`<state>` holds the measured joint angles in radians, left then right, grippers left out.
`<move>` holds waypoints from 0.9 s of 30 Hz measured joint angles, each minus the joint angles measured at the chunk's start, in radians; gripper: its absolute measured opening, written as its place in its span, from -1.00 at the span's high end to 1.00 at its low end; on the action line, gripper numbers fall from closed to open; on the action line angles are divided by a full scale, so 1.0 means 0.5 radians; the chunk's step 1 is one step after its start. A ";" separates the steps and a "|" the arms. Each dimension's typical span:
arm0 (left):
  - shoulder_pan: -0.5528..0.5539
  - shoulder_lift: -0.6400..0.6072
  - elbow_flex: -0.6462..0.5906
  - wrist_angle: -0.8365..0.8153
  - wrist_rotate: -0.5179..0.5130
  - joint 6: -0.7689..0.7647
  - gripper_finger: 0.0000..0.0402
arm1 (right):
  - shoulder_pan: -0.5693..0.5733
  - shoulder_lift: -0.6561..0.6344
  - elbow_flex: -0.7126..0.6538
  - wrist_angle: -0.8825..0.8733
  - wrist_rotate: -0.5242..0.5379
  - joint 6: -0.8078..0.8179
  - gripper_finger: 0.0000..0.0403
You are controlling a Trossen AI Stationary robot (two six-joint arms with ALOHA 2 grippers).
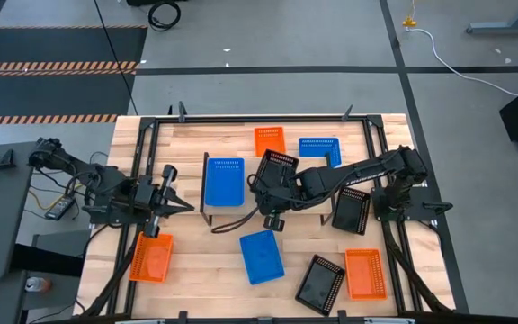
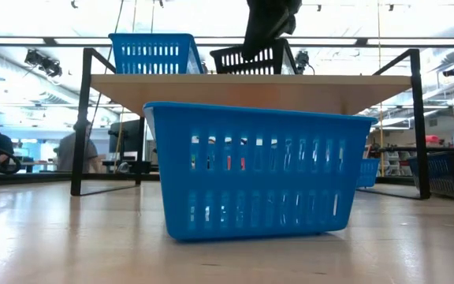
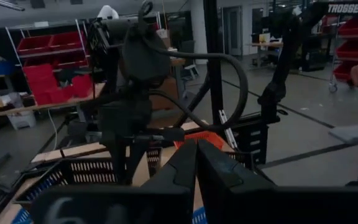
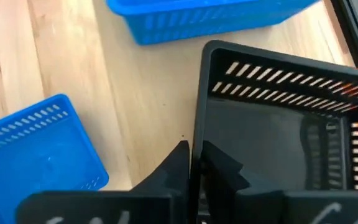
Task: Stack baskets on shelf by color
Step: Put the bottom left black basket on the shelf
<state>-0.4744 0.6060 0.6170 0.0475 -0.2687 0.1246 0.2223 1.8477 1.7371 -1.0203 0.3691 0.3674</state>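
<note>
We look straight down over the whole surface (image 1: 196,261), level from its top past a near blue basket (image 2: 258,170), wrist cameras close, all sharing the shelf (image 1: 232,214).

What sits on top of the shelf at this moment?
On the shelf: a blue basket and a black basket, its wall pinched by the right gripper. The arm hides the shelf's right part.

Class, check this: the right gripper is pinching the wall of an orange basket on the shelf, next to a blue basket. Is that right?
Not quite. The basket the right gripper pinches is black, not orange: the black basket shows plainly in the right wrist view. The rest holds: it sits on the shelf next to the blue basket, as the high view shows.
</note>
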 joint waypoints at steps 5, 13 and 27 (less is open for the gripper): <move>0.000 0.000 0.000 0.045 -0.007 0.002 0.91 | 0.001 -0.001 0.001 0.005 -0.109 -0.114 0.92; 0.000 0.001 0.000 0.049 -0.098 -0.015 0.91 | 0.001 -0.002 0.001 0.005 -0.155 -0.198 0.85; 0.000 0.005 0.000 0.033 -0.098 -0.106 0.88 | 0.008 -0.002 0.001 0.003 -0.225 -0.327 0.84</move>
<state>-0.4744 0.6083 0.6170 0.0639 -0.3176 0.0715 0.2260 1.8465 1.7378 -1.0187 0.2565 0.2038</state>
